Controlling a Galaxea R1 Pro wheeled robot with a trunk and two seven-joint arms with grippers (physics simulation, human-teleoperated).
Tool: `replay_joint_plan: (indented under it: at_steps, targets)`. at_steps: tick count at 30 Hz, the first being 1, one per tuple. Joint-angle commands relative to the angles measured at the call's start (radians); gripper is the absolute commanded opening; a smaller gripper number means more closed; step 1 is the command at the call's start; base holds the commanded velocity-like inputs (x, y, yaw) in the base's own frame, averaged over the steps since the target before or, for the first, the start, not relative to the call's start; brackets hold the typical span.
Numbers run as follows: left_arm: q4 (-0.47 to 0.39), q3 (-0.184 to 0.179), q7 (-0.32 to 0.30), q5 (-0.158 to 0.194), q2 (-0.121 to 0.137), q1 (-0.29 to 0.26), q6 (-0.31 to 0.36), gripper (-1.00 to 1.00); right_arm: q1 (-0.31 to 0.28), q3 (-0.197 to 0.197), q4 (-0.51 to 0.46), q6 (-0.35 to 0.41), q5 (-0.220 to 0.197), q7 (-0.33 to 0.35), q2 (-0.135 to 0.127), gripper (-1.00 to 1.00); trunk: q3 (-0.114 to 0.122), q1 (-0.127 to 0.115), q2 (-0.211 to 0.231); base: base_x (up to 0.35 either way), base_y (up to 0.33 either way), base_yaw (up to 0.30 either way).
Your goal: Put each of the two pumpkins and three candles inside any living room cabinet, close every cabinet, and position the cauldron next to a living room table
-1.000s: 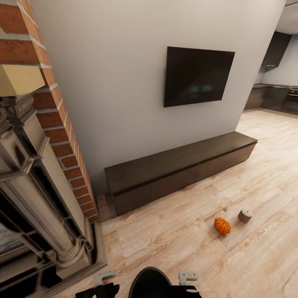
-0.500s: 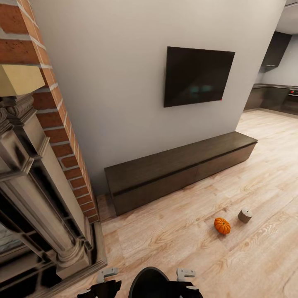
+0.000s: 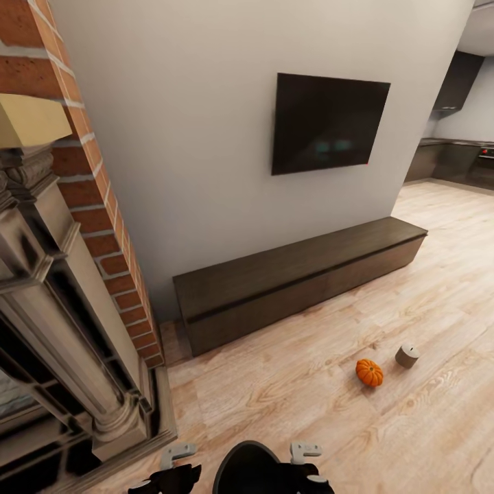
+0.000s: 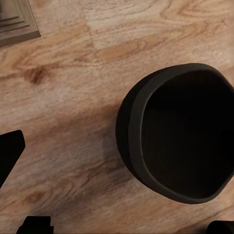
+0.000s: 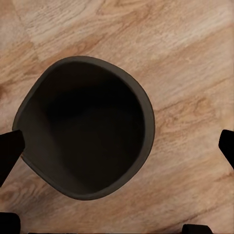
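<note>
On the pale wood-grain floor [image 3: 425, 439] before the long, low, dark-brown cabinet [image 3: 295, 285], one ribbed orange pumpkin [image 3: 369, 372] and one stubby grey candle [image 3: 407, 355] lie near each other, still outside; the cabinet's flat fronts look shut; by my judgement nearly everything is left to do. The matte black cauldron [image 3: 250, 469], round with a wide mouth, sits close in front of the robot; the left gripper [image 3: 168, 468] and right gripper [image 3: 309, 466] flank it, both spread open, grasping nothing.
</note>
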Motion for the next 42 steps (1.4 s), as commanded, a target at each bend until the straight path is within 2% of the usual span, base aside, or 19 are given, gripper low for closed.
replay_joint_plan:
  at_steps: [1, 10, 23, 31, 42]
  targets:
    - [-0.002, -0.002, -0.001, 0.01, 0.0, 0.0, 0.006, 1.0, 0.0, 0.004, -0.001, 0.001, -0.01, -0.008, 0.0, 1.0, -0.004, 0.004, -0.008, 0.0, 0.0, 0.0]
    - [0.022, -0.003, 0.003, 0.002, -0.019, 0.0, -0.017, 1.0, 0.0, 0.005, 0.003, -0.005, -0.01, -0.007, 0.0, 1.0, -0.032, 0.038, -0.071, 0.0, 0.0, 0.0]
    - [0.031, -0.004, 0.003, 0.003, -0.021, 0.001, -0.028, 1.0, 0.0, 0.005, 0.004, -0.026, -0.011, -0.006, 0.0, 1.0, -0.073, 0.088, -0.162, 0.0, 0.0, 0.0]
    - [0.06, -0.017, 0.003, 0.004, -0.022, 0.001, -0.075, 1.0, 0.0, 0.005, 0.006, -0.032, -0.011, -0.006, 0.0, 1.0, -0.098, 0.119, -0.218, 0.0, 0.0, 0.0]
    - [0.062, -0.019, 0.003, 0.004, -0.024, 0.001, -0.079, 1.0, 0.0, 0.006, 0.006, -0.035, -0.011, -0.004, 0.0, 1.0, -0.133, 0.161, -0.295, 0.0, 0.0, 0.0]
